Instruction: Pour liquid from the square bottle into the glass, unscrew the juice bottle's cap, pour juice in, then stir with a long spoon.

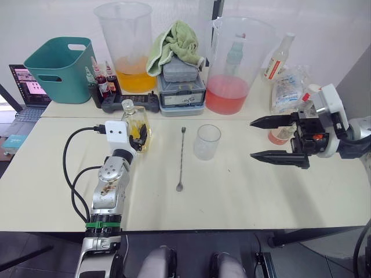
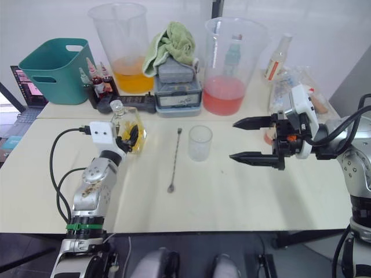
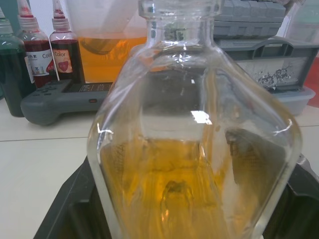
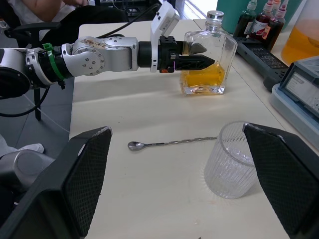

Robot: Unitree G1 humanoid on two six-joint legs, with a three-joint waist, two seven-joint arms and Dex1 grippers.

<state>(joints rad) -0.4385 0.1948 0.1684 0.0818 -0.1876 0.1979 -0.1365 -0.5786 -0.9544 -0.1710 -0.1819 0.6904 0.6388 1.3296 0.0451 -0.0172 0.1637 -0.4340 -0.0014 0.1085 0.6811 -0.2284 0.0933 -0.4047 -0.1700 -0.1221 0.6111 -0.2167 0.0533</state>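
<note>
Step 1, grasp: left gripper (image 4: pixel 197 56) straddles the square bottle (image 4: pixel 209 62), closure uncertain; glass (image 1: pixel 207 141) at its 3 o'clock. Right gripper (image 1: pixel 272 139) wide open, empty. Next: lift, tilt over glass

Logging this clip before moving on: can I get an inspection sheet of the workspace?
Surface: pale table, dry.
Job's things: square bottle upright, amber liquid low; glass empty; long spoon flat between them; juice bottle behind right hand.
Clutter: two big jugs, dye bottles, green cloth, teal bin.
Hands: left hand around square bottle; right hand open, empty.
Cables: black cable along left arm.
Surroundings: laptop.
</note>
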